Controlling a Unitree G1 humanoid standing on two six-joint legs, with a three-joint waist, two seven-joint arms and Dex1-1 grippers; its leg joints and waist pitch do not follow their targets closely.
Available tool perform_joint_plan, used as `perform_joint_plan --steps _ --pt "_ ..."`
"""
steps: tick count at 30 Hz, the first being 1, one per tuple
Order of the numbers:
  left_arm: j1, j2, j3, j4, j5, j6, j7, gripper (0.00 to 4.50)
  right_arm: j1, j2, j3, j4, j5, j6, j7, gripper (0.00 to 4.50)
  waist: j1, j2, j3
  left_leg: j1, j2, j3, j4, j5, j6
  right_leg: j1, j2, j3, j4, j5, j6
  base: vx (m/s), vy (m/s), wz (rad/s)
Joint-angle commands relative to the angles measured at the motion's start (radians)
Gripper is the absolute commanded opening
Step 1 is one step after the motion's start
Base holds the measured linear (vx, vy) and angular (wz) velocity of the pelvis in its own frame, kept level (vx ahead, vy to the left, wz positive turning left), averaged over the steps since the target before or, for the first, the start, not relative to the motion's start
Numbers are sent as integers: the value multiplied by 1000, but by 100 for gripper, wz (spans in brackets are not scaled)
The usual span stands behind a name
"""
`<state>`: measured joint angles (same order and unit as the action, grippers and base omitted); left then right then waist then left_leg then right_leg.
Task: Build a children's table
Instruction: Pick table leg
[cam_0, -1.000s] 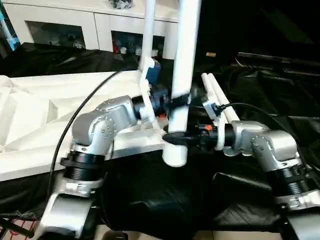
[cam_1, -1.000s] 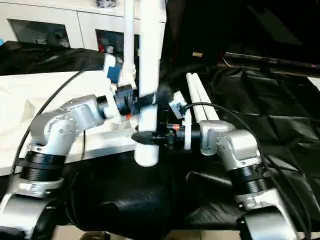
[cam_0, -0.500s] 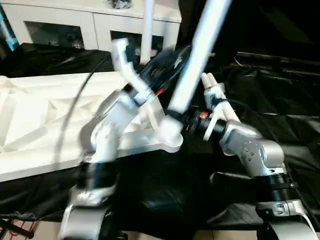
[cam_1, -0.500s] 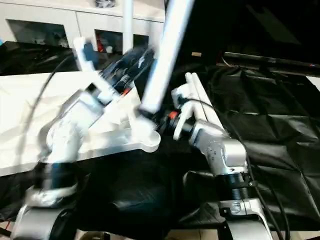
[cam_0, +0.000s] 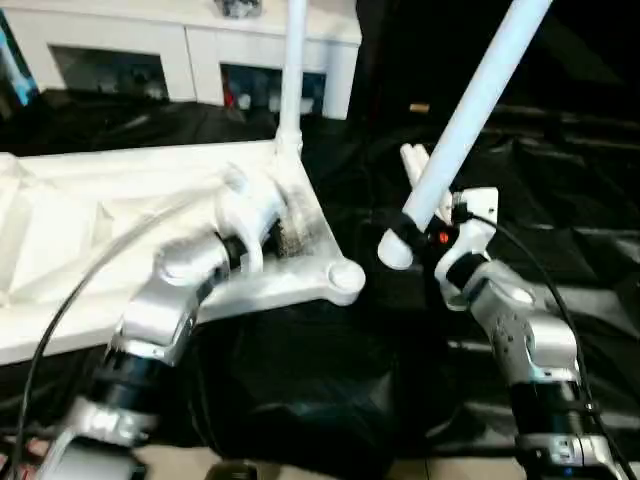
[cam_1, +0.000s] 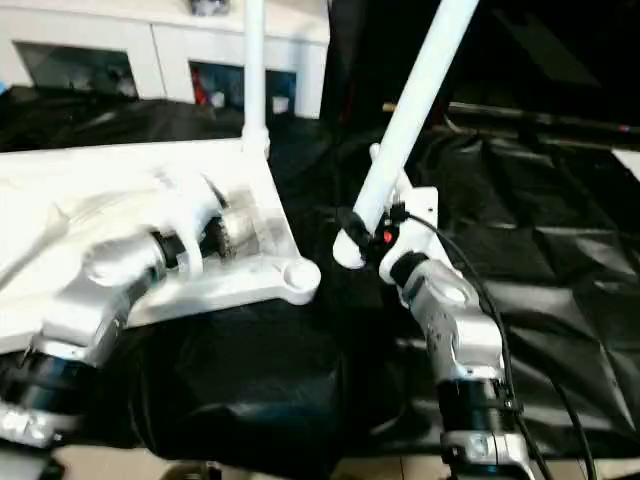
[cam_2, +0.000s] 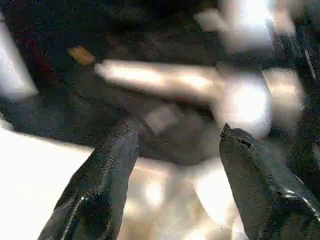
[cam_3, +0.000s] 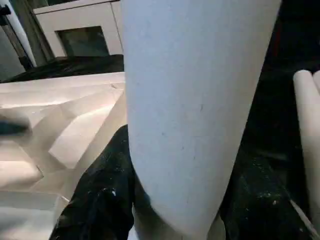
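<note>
Right tool (cam_0: 408, 236) clamps a table leg (cam_0: 468, 108) near its base, leaning toward 1 o'clock, ready for the empty corner socket (cam_0: 346, 277) at its 9 o'clock. Left tool (cam_2: 175, 165), fingers apart, hovers over the inverted tabletop (cam_0: 60, 250).

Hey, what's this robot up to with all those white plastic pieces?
It is putting together a children's table. The top lies upside down on a black cloth, with one leg already standing in its far corner. The right tool grips another leg, tilted, with its thick end hanging in the air just beside the open near corner socket. The left tool is open, holding nothing, over the top near that corner. More legs lie on the cloth behind.
</note>
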<state>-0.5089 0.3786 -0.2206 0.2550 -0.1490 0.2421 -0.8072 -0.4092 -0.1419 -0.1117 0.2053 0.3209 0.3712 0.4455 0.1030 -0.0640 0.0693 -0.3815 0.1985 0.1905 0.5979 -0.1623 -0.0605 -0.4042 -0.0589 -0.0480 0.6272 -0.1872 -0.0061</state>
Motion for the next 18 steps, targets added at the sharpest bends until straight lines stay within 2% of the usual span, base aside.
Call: perform_joint_plan --steps 1,2,3,6,7,8,10,12,18 --pt "-27 16 -41 27 10 28 -88 307 -1 -18 -17 1 7 -14 0 187 -4 25 -77 30 29 -18 -78 -252 -75 37 -73 45 -76 -207 -134 0 0 0" --pt "-36 26 -53 46 16 32 -117 307 -2 -20 -19 -2 5 -15 -2 187 -7 30 -76 32 30 -18 -78 -257 -78 36 -73 45 -79 -198 -144 0 0 0" --pt "-41 31 -60 59 25 33 -126 307 -2 -22 -19 -4 4 -14 -2 187 -7 29 -77 32 30 -18 -77 -260 -78 38 -74 45 -77 -196 -149 0 0 0" --pt "-50 39 -73 95 49 17 -142 270 0 -23 -18 -8 -2 -20 -4 187 -10 28 -77 30 30 -18 -77 -258 -73 40 -75 46 -76 -186 -163 0 0 0" --pt "-60 44 -84 139 68 1 -162 257 1 -24 -17 -5 -6 -26 -5 187 -10 51 -77 31 30 -21 -75 -258 -76 39 -76 47 -73 -174 -170 0 0 0" --pt "-61 44 -84 140 69 1 -163 257 1 -24 -17 -5 -6 -26 -5 187 -15 40 -76 30 30 -18 -76 -265 -74 39 -73 46 -79 -176 -168 0 0 0" --pt "-86 51 -100 207 77 -4 -185 231 6 -24 -10 -7 -7 -30 -3 187 -16 35 -78 28 26 -18 -74 -257 -66 45 -73 46 -76 -176 -174 0 0 0" --pt "-93 51 -103 223 83 7 -181 225 8 -25 -4 -8 -9 -31 0 187 -14 40 -79 28 27 -17 -72 -248 -59 45 -76 48 -75 -178 -178 0 0 0" --pt "-88 69 -91 218 77 68 -211 176 8 -27 4 -7 -10 -33 5 187 -14 43 -78 28 31 -17 -73 -241 -49 44 -77 47 -76 -192 -192 0 0 0"
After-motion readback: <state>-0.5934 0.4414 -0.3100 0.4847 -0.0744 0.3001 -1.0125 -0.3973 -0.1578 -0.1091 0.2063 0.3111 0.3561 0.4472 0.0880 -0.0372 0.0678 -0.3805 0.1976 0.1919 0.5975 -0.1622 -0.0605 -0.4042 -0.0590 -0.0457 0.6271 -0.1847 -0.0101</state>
